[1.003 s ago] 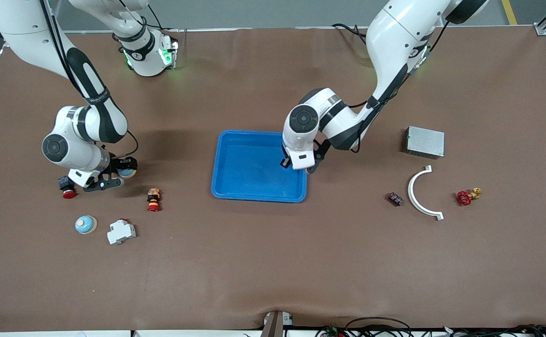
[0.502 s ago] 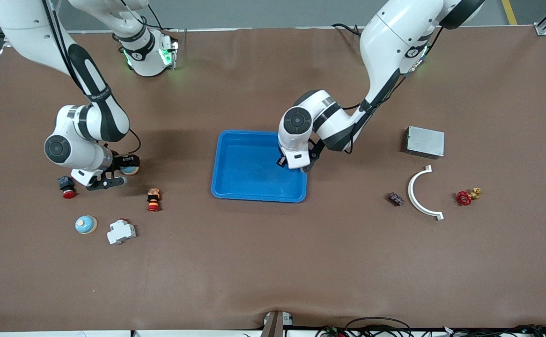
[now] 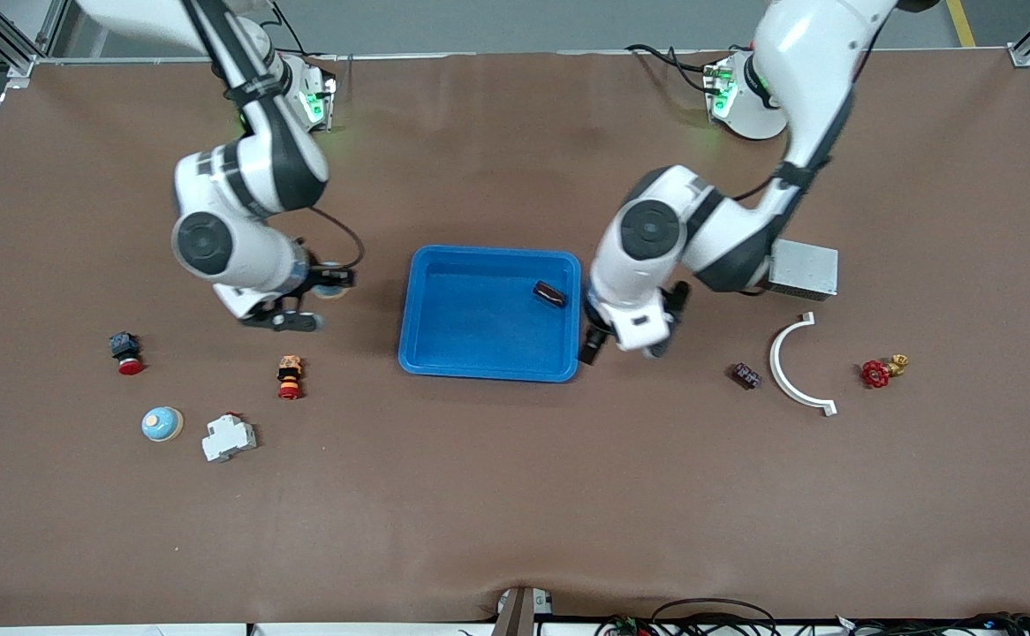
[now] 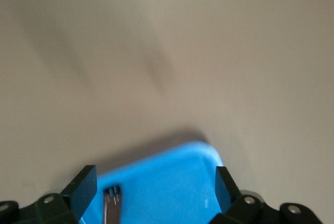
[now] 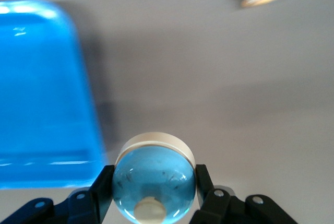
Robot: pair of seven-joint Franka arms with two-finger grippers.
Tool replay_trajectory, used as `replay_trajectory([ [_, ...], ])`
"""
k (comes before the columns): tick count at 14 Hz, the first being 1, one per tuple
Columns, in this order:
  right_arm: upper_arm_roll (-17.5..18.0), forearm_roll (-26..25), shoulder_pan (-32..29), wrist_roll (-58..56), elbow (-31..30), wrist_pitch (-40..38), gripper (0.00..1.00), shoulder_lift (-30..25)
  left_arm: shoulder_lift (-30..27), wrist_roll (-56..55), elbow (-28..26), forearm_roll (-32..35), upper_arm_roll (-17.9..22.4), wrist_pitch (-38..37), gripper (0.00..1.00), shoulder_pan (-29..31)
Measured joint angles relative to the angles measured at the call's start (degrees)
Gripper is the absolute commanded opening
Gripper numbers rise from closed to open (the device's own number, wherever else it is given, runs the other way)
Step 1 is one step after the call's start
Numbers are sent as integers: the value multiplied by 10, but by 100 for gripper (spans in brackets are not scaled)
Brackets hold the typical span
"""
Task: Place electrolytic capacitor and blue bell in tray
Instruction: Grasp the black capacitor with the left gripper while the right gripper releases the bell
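The bright blue shallow rectangular plastic tray [image 3: 488, 314] sits mid-counter on the brown counter [image 3: 515, 495]. A small dark cylindrical electrolytic capacitor [image 3: 549, 293] lies inside the tray near the rim toward the left arm's end. The left gripper [image 3: 621, 344] hangs over the counter just beside that rim, its fingers [image 4: 83, 190] spread wide with nothing between them. The right gripper [image 3: 307, 305] is over the counter near the tray's rim toward the right arm's end, its fingers [image 5: 102, 187] pinching a translucent blue dome-shaped bell with a cream base [image 5: 154, 182]. A second blue dome bell [image 3: 162, 424] rests on the counter toward the right arm's end, beside a white plastic block [image 3: 229, 437].
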Motion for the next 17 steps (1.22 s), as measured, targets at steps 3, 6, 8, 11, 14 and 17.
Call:
replay_trajectory([
  [3, 0, 45, 73, 95, 26, 28, 14, 21, -6, 95, -8, 11, 3, -28, 100, 87],
  [6, -1, 49, 117, 143, 34, 99, 14, 70, 10, 149, -25, 56, 4, -28, 98, 156],
  [8, -1, 51, 127, 147, 37, 138, 14, 105, 35, 150, -28, 79, 4, -14, 90, 176],
  [11, -2, 52, 140, 157, 59, 148, 14, 149, 71, 150, -30, 89, 4, 3, 84, 182],
  [14, -2, 52, 161, 171, 70, 157, 15, 175, 95, 150, -35, 137, 4, 4, 73, 185],
  [17, -2, 52, 163, 173, 73, 158, 31, 179, 105, 150, -37, 153, 4, 6, 8, 190],
])
